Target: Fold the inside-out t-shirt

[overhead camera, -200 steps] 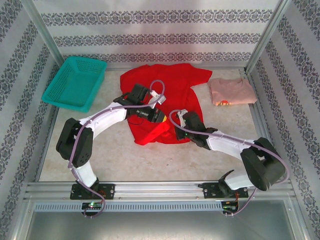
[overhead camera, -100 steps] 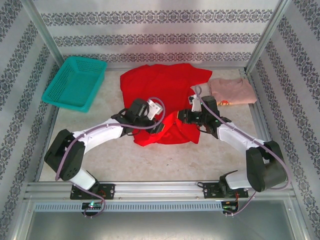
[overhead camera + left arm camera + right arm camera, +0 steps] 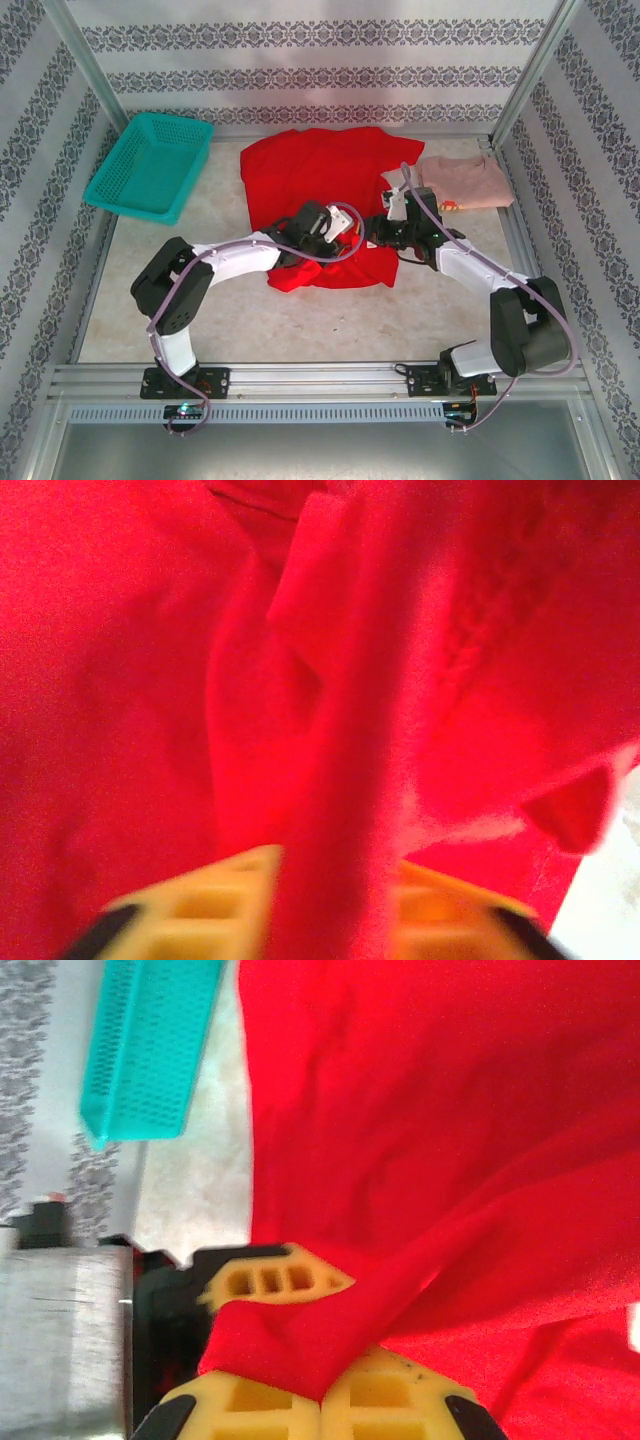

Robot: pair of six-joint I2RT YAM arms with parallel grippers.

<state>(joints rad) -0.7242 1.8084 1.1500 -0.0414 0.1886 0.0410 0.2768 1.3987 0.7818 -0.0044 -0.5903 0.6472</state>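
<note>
The inside-out t-shirt (image 3: 325, 165) is bright red and lies at the back middle of the table, its near part bunched into a loose fold (image 3: 330, 270). My left gripper (image 3: 340, 230) rests over that fold. In the left wrist view a ridge of the red t-shirt (image 3: 150, 680) runs between its yellow fingers (image 3: 200, 905), which are closing on it. My right gripper (image 3: 378, 232) faces it from the right, a short way off. Its yellow pads (image 3: 400, 1400) are pressed together on a flap of the t-shirt (image 3: 450, 1110).
A teal basket (image 3: 150, 165) stands at the back left and also appears as the teal basket (image 3: 150, 1050) in the right wrist view. A folded pale pink shirt (image 3: 465, 182) lies at the back right, just beyond my right arm. Metal frame rails border the table.
My left gripper opened, moved down to the shirt's near fold and is closing on cloth again. My right gripper rose toward the back right with its cloth.
</note>
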